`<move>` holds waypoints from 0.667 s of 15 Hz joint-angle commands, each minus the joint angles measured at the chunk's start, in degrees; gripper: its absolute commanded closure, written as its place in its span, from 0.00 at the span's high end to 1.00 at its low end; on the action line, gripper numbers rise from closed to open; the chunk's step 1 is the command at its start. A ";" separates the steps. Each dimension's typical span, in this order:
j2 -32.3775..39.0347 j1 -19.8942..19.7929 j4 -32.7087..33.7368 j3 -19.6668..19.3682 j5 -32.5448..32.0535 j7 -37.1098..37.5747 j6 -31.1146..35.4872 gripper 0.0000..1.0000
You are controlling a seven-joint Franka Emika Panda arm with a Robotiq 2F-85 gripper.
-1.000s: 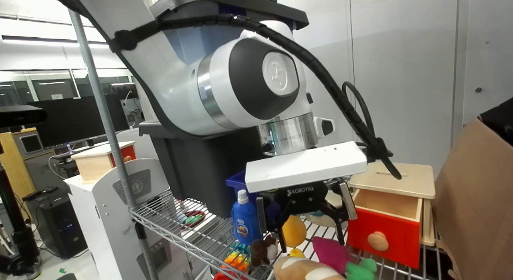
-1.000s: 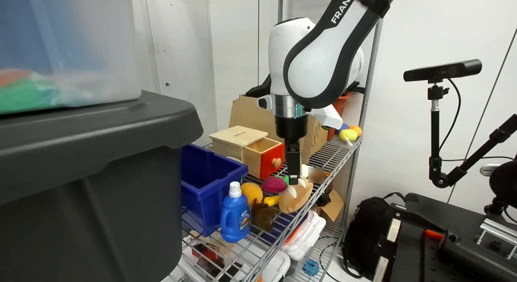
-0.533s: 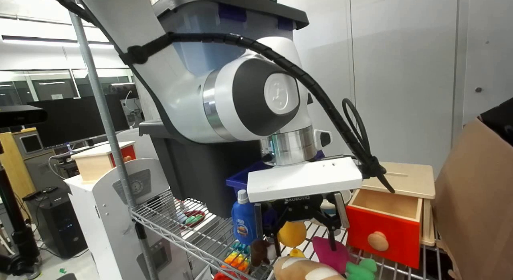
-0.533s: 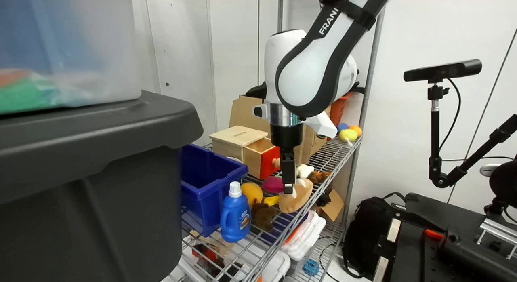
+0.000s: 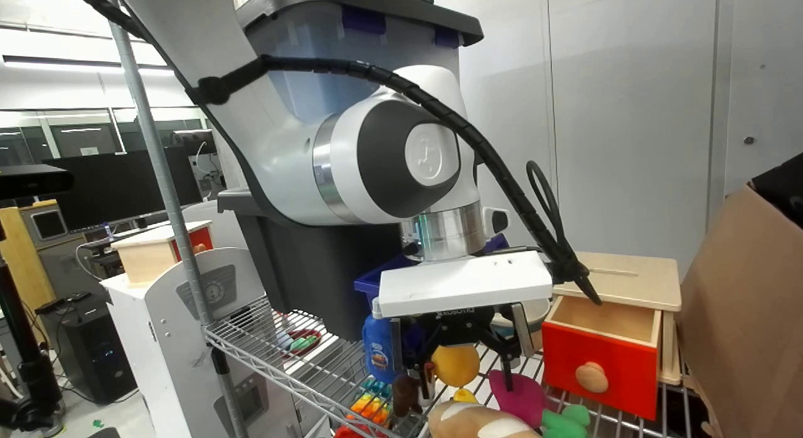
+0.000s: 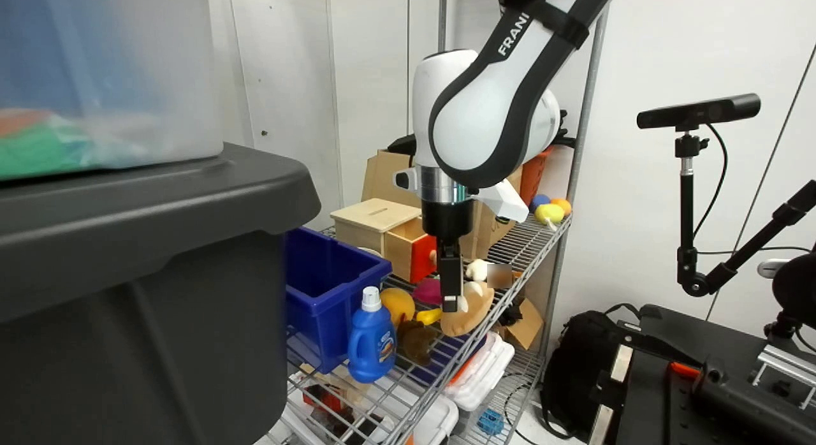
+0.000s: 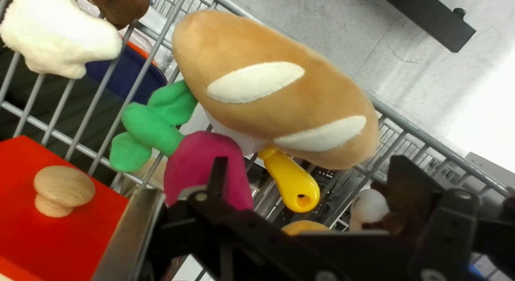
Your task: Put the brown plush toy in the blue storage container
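One loaf-shaped brown plush toy [image 7: 287, 104] lies at the edge of the wire shelf [image 7: 422, 135]; we judge it light, soft, best pinched across its middle by the spread, empty end effector [image 5: 468, 389].

there is one tan plush loaf [image 7: 289, 102], one blue storage container [image 6: 322, 333], one blue bottle [image 6: 371, 344]. there are two large totes [image 6: 140, 343].

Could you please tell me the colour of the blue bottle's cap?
The cap is white, showing best in an exterior view.
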 commanded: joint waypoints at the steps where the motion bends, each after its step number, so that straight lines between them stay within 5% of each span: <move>1: -0.37 -1.05 -0.95 1.14 1.24 -1.61 0.50 1.00; 10: -1.15 -1.44 -4.51 1.16 2.15 -1.29 1.52 1.00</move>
